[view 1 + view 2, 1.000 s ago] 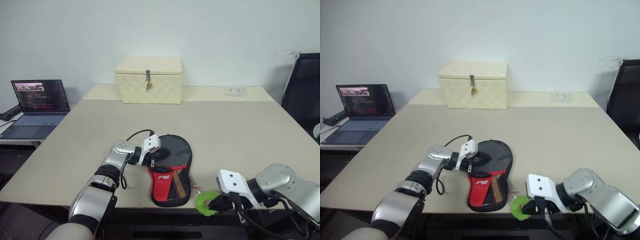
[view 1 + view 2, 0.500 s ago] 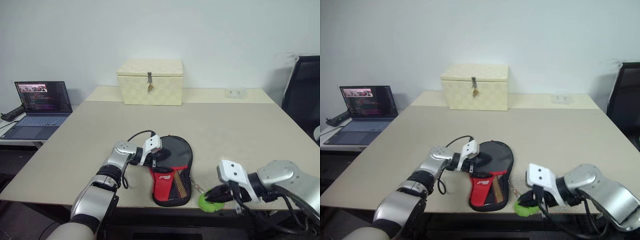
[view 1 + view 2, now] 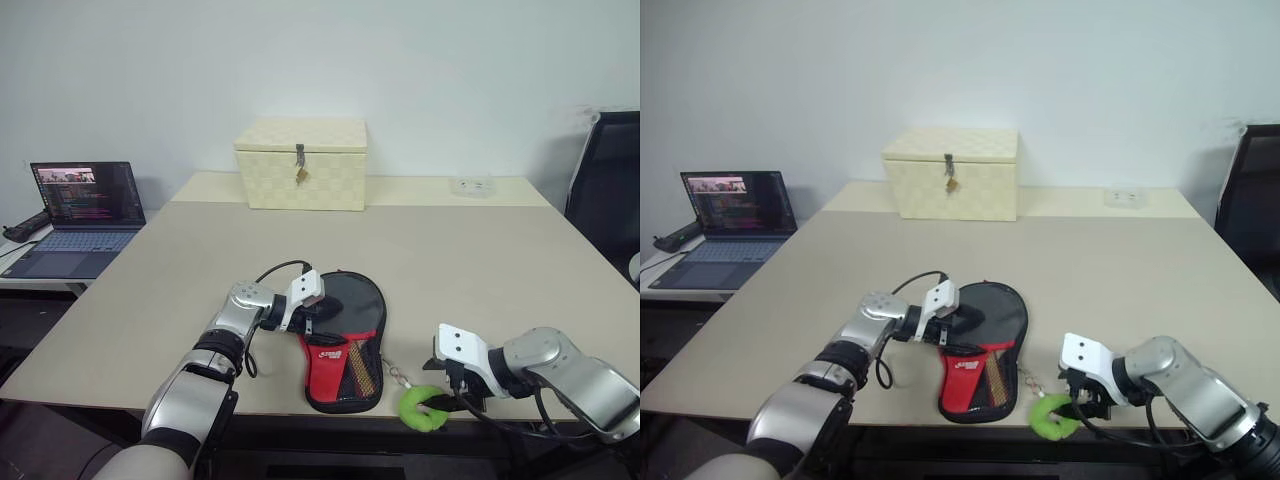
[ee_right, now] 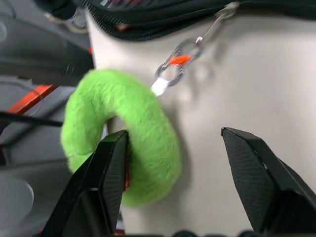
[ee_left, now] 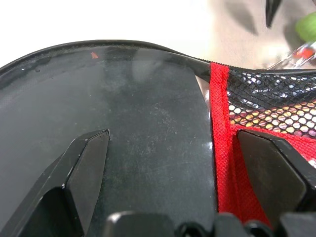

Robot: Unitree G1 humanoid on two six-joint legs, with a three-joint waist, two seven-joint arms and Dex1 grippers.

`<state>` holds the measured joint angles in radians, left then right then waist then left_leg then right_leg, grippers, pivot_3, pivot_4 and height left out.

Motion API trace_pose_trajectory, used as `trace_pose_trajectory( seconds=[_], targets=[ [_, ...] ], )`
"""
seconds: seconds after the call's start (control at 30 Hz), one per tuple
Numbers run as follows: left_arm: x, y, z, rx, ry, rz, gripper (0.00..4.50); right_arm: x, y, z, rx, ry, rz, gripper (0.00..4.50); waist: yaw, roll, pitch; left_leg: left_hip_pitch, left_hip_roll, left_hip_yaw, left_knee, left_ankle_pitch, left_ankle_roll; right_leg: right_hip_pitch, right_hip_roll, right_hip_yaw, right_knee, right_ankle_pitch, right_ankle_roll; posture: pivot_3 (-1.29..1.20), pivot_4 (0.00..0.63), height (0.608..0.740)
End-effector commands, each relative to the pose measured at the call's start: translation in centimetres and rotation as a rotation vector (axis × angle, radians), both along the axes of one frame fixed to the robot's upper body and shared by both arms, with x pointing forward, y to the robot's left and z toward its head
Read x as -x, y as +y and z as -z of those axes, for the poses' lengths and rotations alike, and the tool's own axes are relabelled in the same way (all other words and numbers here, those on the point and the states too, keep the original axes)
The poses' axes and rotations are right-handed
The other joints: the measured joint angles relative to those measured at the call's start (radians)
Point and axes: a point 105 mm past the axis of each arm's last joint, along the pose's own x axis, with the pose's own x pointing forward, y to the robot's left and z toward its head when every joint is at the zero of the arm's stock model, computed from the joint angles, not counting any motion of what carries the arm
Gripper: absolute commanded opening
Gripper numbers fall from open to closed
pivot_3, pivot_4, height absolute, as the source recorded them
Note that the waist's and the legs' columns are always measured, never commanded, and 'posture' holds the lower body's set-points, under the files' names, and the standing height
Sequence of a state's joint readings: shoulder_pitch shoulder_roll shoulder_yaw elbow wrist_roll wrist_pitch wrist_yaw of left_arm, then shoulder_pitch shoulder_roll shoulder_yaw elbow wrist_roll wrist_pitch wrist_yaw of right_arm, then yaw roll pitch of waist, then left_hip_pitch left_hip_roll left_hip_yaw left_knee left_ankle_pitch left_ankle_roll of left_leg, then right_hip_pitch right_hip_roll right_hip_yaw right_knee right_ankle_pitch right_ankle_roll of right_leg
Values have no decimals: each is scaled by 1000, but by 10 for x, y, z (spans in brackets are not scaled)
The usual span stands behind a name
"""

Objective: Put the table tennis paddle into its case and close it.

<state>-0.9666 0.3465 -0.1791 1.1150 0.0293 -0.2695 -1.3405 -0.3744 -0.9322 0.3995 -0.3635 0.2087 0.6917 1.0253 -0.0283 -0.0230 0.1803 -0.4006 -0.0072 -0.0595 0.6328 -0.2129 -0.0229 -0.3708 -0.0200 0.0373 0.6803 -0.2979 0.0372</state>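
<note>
The case (image 3: 343, 345) lies near the table's (image 3: 470, 260) front edge, black end toward twelve o'clock; its white logo is too small to read. The left gripper (image 3: 318, 313) rests at its nine o'clock, fingers wide. At four o'clock, the right gripper (image 4: 175, 185), fingers spread, flanks the green charm (image 4: 133, 133).

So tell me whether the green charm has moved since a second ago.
Yes. The green charm has shifted slightly right, away from the case, and now lies at the table edge, with the right gripper open around it.
</note>
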Motion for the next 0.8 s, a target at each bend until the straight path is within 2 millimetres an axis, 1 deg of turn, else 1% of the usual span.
trace_pose_trajectory(
  seconds=[0.03,0.1,0.17,0.27,0.37,0.4,0.6,0.7,0.8],
  targets=[
    [12,5,30,-102,84,18,4500,0,3,4,15,-16,-35,3242,0,0,0,0,0,0,0,0,0,0,0,0,0,0,0,0,150,740],
    [12,5,31,-102,83,17,4500,-1,6,7,15,-16,-37,2855,0,0,0,0,0,0,0,0,0,0,0,0,0,0,0,0,150,740],
    [12,5,31,-101,82,15,4500,-1,9,9,10,-19,-40,2329,-1,-1,-1,0,0,0,0,0,0,0,0,0,0,0,0,0,150,740],
    [12,5,31,-102,82,14,4500,3,14,3,-3,-22,-67,1312,-1,-2,-2,1,0,0,0,0,0,1,0,0,0,0,0,0,150,740],
    [12,5,32,-104,81,15,4500,4,9,-3,5,-25,-74,270,-1,-2,-2,1,0,0,0,0,0,1,0,0,0,0,0,0,150,740],
    [12,5,32,-105,81,16,4500,5,7,-5,10,-24,-77,20,-1,-2,-2,1,0,0,0,0,0,1,0,0,0,0,0,0,150,740],
    [14,2,36,-108,88,26,4500,18,-4,-17,33,-4,-106,20,2,-2,-2,0,0,0,0,0,0,1,0,0,0,0,0,0,150,740],
    [15,1,37,-109,89,28,4500,28,-3,-19,26,17,-124,20,4,-2,-2,0,0,-1,-1,0,0,1,0,0,-1,0,0,0,150,740],
    [14,-1,37,-109,90,28,4500,41,6,-18,1,48,-151,20,6,-3,-2,0,-1,-1,-1,0,0,1,-1,-1,-1,0,1,0,150,740]
  ],
)
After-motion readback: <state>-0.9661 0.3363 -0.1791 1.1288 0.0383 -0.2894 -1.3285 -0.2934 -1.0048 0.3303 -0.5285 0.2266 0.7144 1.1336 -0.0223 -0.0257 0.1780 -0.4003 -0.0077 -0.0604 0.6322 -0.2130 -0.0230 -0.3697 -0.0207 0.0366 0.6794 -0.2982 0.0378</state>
